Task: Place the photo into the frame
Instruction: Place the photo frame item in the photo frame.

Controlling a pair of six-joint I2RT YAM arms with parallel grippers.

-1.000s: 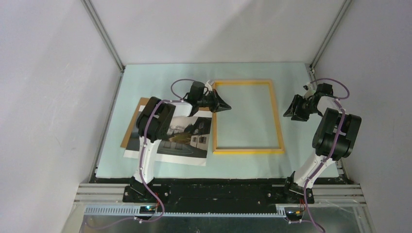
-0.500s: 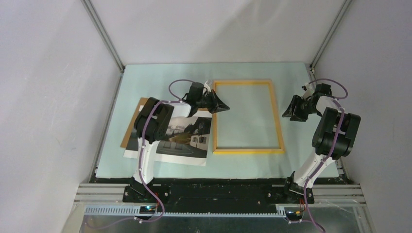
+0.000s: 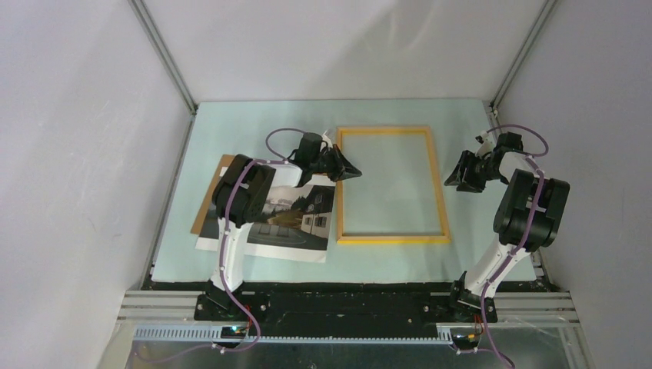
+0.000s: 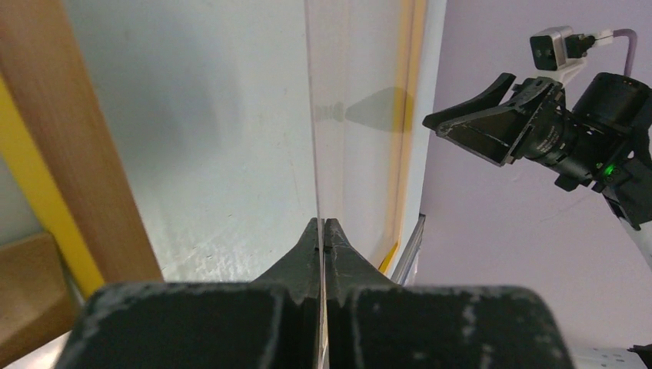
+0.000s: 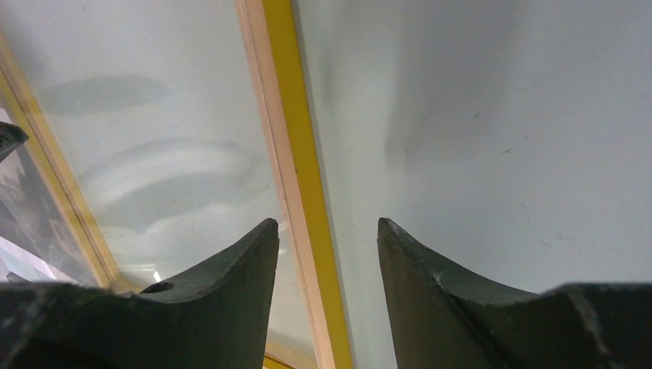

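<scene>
From above, the large rectangular frame with thin yellow-orange wooden edges (image 3: 391, 239) lies flat on the pale green table (image 3: 400, 265), right of centre. The large flexible photo of a dark grey misty landscape with a white house (image 3: 296, 219) lies just left of the frame, its near-right part close to the frame's left edge. It rests over a plain brown backing board (image 3: 209, 198) that shows at its far-left side.

The left arm reaches far and bends rightward. Its left claw (image 3: 354, 172) points right over the far part of the frame's left edge. The right arm rises from its base and folds back leftward. Its right claw (image 3: 454, 180) hangs just right of the frame's right edge.

In the left wrist view the left claw's fingers are pressed together. The thin edge of a clear pane (image 4: 313, 115) runs straight up from between them, with the wooden edge at the left.

In the right wrist view the right claw stands wide apart and holds nothing. The frame's yellow edge runs between its fingers, and a strip of the photo shows far left.
</scene>
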